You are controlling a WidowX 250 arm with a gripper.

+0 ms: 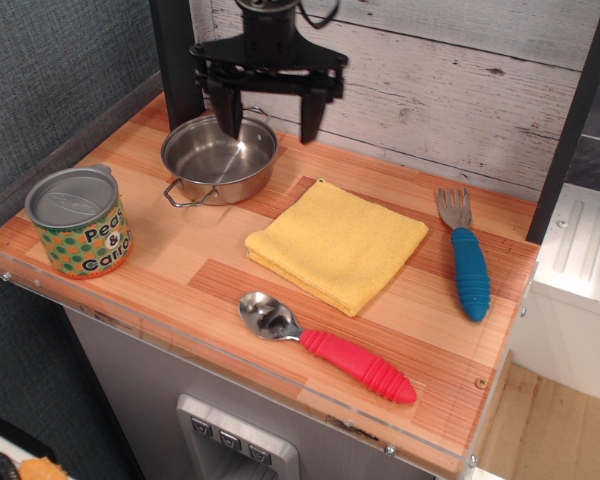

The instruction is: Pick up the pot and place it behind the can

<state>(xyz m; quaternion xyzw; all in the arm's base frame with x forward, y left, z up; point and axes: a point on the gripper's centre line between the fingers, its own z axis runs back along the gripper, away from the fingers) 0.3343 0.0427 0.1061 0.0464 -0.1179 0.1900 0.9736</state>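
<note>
The shiny steel pot [218, 158] with thin wire loop handles sits on the wooden counter at the back left. The can [78, 221] with a grey lid and green-orange dotted "Peas & Carrots" label stands at the front left corner, apart from the pot. My black gripper [270, 122] hangs open above the pot's back right rim. Its left finger is over the pot's rim and its right finger is to the right of the pot. It holds nothing.
A folded yellow cloth [336, 243] lies mid-counter. A spoon with a red handle [325, 347] lies near the front edge. A fork with a blue handle [466, 255] lies at the right. A plank wall [440, 80] stands behind, and a dark post [170, 60] at the back left.
</note>
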